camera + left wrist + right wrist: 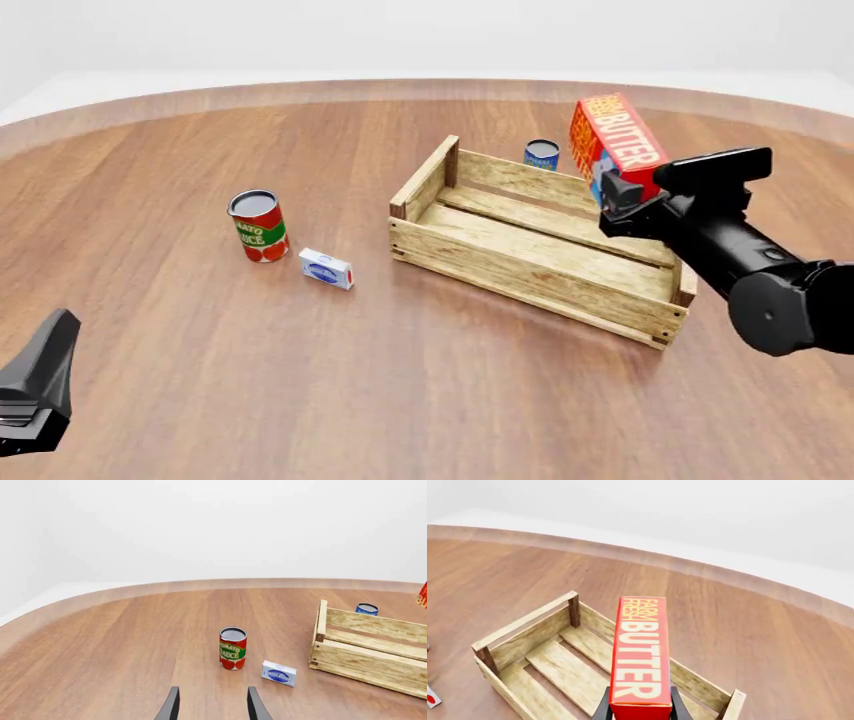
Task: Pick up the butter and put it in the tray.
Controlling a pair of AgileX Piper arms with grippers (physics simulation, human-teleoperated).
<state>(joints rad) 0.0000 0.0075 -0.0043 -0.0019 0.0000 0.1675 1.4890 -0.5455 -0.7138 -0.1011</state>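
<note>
While pinched at its lower end by the right end effector [625,200], the butter [617,140] is held aloft, tilted, over the tray's [534,285] two-o'clock corner; release lies toward eight o'clock.

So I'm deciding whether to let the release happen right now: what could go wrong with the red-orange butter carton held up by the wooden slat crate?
The red-orange butter carton sits in the right gripper over the far-right rim of the pale slatted wooden crate, not its middle. Dropped here, it may strike that rim or tip outside. Held only by one end, it could also swing.
</note>
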